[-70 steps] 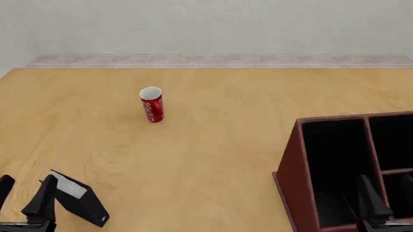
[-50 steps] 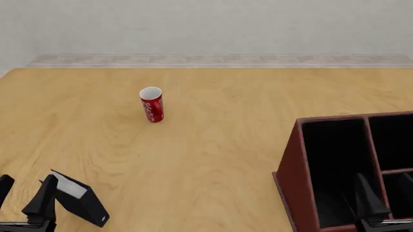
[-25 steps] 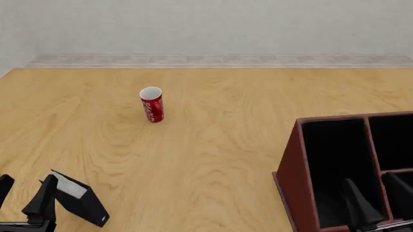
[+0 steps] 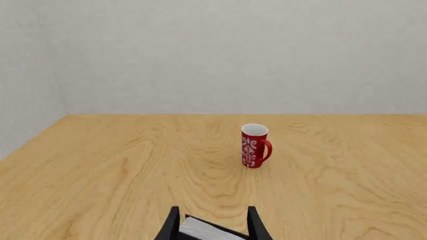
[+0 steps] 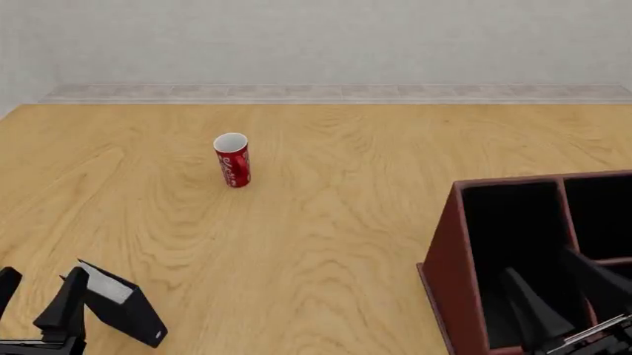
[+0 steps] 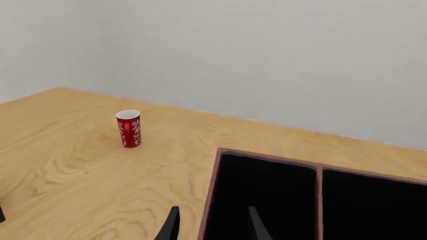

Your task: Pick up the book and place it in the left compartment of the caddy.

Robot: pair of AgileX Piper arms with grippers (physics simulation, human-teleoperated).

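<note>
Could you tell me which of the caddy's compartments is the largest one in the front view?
The left compartment of the caddy: it runs the box's full depth, while the slots to its right are split by a crosswise divider.

Red mug [image 5: 233, 160]: white swirl pattern on its side. No text visible.

red mug [image 5: 233, 160] upright on wooden table [image 5: 326, 222]
</note>
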